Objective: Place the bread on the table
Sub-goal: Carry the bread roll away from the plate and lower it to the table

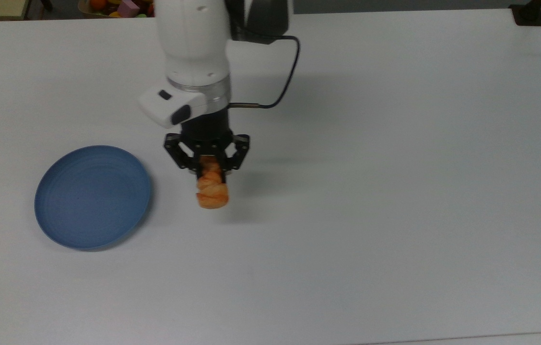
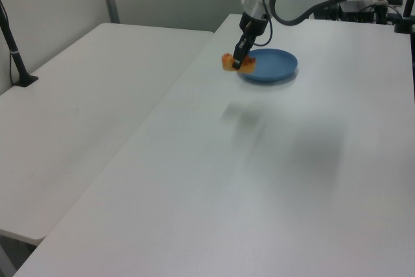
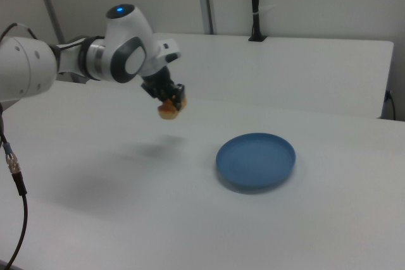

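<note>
Gripper clamps the bread by its middle, roll about level between the fingers, in the air over bare table. Blue plate lies apart, toward the top view's left, nothing on it. Right view shows the bread lifted well off the surface, shadow underneath. Step in hand: carry and set down. To do it well, descend straight over open tabletop, well off the plate rim, let the underside touch, then release. Roll probably stays flat on release.
</note>
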